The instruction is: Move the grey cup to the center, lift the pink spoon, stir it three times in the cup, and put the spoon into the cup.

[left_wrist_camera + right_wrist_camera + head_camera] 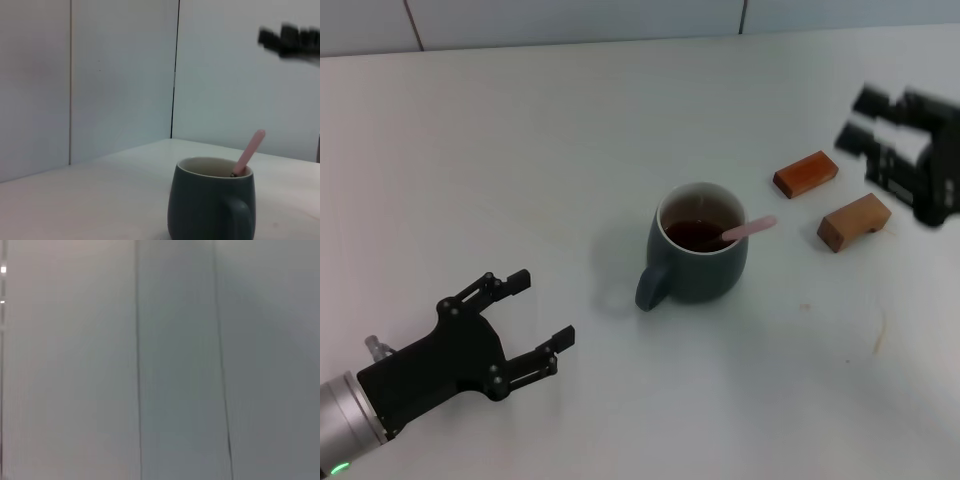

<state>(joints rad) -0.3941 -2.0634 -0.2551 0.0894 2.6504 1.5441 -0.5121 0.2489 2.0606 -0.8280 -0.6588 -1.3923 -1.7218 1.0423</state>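
Note:
The grey cup (697, 257) stands upright at the middle of the white table, its handle toward the front left, with dark brown liquid inside. The pink spoon (750, 228) stands in the cup, its pink handle leaning out over the rim to the right. Both also show in the left wrist view: the cup (210, 204) and the spoon (249, 152). My left gripper (542, 313) is open and empty at the front left, well apart from the cup. My right gripper (862, 118) is open and empty, raised at the far right, beyond the wooden blocks.
Two brown wooden blocks lie to the right of the cup: one (805, 173) farther back, one (853, 221) nearer. A pale wall runs behind the table. The right wrist view shows only wall panels.

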